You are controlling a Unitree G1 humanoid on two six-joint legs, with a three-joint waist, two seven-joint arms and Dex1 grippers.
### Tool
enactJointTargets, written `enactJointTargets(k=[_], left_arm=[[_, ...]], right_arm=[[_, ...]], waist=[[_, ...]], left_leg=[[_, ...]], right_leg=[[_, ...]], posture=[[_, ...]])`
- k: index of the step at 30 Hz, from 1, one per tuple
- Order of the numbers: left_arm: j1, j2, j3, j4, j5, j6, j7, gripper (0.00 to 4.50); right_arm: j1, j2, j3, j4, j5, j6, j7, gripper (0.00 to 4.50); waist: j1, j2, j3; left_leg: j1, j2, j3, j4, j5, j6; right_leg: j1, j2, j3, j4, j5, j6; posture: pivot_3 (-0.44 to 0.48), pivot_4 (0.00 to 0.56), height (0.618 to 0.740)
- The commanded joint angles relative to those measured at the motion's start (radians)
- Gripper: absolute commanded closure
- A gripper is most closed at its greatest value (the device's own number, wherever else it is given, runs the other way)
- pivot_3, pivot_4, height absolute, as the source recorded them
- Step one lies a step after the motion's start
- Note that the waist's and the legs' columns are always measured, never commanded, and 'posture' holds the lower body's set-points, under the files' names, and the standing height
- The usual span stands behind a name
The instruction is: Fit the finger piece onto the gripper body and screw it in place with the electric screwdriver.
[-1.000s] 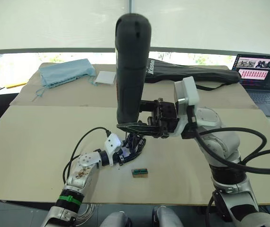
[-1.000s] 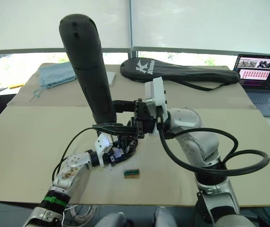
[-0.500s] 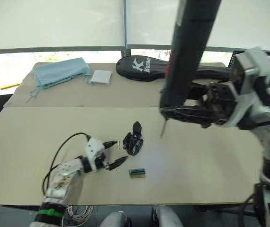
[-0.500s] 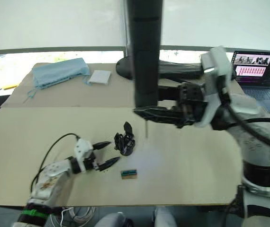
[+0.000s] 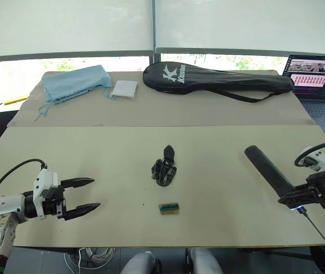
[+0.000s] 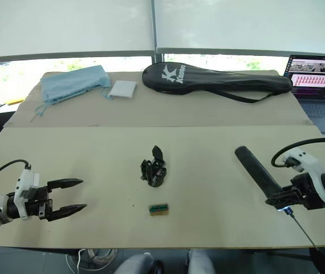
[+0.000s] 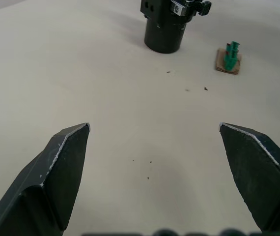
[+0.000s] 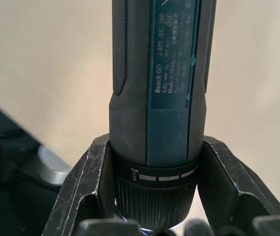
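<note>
From the left wrist the gripper body [image 7: 171,22] is cut off by the frame edge, its finger out of sight; whether the finger piece is on it can't be told, and the electric screwdriver [image 8: 157,98] hides its bit

Centre: we found the gripper body [image 5: 163,172] and a small green block [image 5: 169,208] just nearer it | Left: bare table [image 5: 94,154] | Right: electric screwdriver [image 5: 268,173] in the way | Far: racket bag [image 5: 214,81], blue cloth [image 5: 76,83].

The table [image 5: 65,154] holds the gripper body [image 5: 164,170], a green block [image 5: 169,208], a racket bag [image 5: 216,80] and a blue cloth [image 5: 74,83].
</note>
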Motion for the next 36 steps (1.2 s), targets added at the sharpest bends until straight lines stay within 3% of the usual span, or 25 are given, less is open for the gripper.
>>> enactJointTargets(k=[1,12,14,18,19,24,26,28,30,36], left_arm=[[-0.014,0.004,0.019,0.021,0.024,-0.016,0.019,0.06],[-0.027,0.001,0.045,0.034,0.057,-0.083,0.055,0.06],[-0.030,-0.002,0.053,0.025,0.052,-0.080,0.071,0.00],[-0.030,0.002,0.053,0.011,0.061,-0.060,0.106,0.00],[-0.030,0.005,0.054,0.010,0.065,-0.051,0.119,0.00],[-0.031,0.005,0.064,0.005,0.085,-0.059,0.165,0.00],[-0.026,0.012,0.070,0.005,0.095,-0.067,0.175,0.00],[-0.005,0.021,0.084,0.001,0.102,-0.084,0.172,0.00],[0.011,0.023,0.093,-0.002,0.111,-0.096,0.176,0.00],[0.051,0.014,0.110,-0.027,0.132,-0.111,0.204,0.00]], right_arm=[[-0.089,0.063,0.032,0.084,-0.102,-0.039,-0.011,2.58],[-0.215,0.190,0.136,0.221,-0.297,-0.075,0.040,2.58],[-0.222,0.195,0.124,0.226,-0.309,-0.079,0.050,1.56],[-0.225,0.173,0.091,0.213,-0.313,-0.089,0.079,0.21],[-0.216,0.150,0.075,0.203,-0.313,-0.114,0.098,0.05],[-0.188,0.094,-0.030,0.172,-0.283,-0.204,0.155,0.05],[-0.128,0.107,-0.181,0.123,-0.211,-0.354,0.238,0.05],[-0.048,0.200,-0.392,0.044,-0.113,-0.557,0.325,0.05],[0.005,0.277,-0.483,-0.003,-0.084,-0.690,0.351,0.05],[0.117,0.416,-0.501,-0.173,-0.055,-0.814,0.336,0.05]], waist=[[-0.003,0.000,0.002],[-0.004,-0.003,0.004],[-0.005,-0.005,0.004],[-0.003,-0.005,0.004],[-0.003,-0.005,0.004],[0.002,-0.003,0.005],[0.004,-0.003,0.005],[0.004,-0.003,0.006],[0.003,-0.004,0.006],[0.005,-0.008,0.007]], left_leg=[[-0.001,0.000,0.000,0.000,0.001,-0.001],[-0.001,0.000,-0.001,0.001,0.003,-0.005],[-0.001,0.000,-0.001,0.002,0.003,-0.005],[0.000,0.000,-0.003,0.003,0.003,-0.006],[0.000,0.000,-0.003,0.003,0.003,-0.006],[-0.001,0.000,-0.003,0.003,0.003,-0.006],[-0.001,0.000,-0.004,0.003,0.003,-0.006],[0.000,0.000,-0.004,0.003,0.003,-0.006],[0.002,0.000,-0.005,0.004,0.004,-0.007],[0.007,0.000,-0.005,0.004,0.001,-0.011]], right_leg=[[-0.001,0.000,0.000,0.000,0.000,0.000],[-0.001,0.000,-0.003,0.001,0.002,-0.003],[0.000,0.000,-0.003,0.001,0.002,-0.002],[0.002,0.000,-0.006,0.001,0.003,-0.002],[0.002,0.000,-0.006,0.001,0.003,-0.002],[0.001,0.000,-0.007,0.002,0.003,-0.002],[0.001,0.000,-0.008,0.001,0.003,-0.002],[0.002,0.000,-0.009,0.001,0.003,-0.002],[0.005,0.001,-0.009,0.001,0.003,-0.002],[0.009,0.001,-0.008,0.002,0.003,-0.002]], posture=[[0.000,0.150,0.740],[0.000,0.150,0.740],[0.000,0.150,0.740],[0.000,0.150,0.740],[0.000,0.150,0.740],[0.000,0.150,0.740],[0.000,0.150,0.740],[0.000,0.150,0.740],[0.000,0.150,0.740],[0.000,0.150,0.740]])
